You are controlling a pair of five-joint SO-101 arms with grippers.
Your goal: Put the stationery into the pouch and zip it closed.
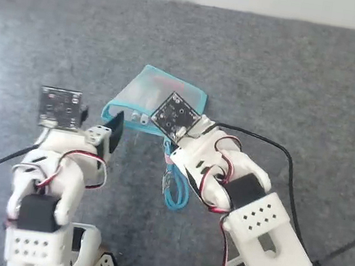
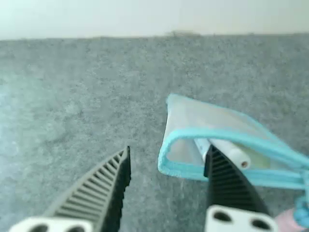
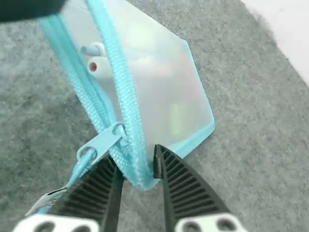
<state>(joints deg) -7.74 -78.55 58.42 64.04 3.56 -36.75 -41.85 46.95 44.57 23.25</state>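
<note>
While the right gripper pinches the zipper end of the pouch, which lies near the middle of the grey table with white pens inside, the left gripper stands spread at the open mouth, one finger against the teal lip. Soft, light, slick plastic like this will likely buckle and slide when pulled. The firmest holds look to be the stitched zipper tape and the slider.
</note>
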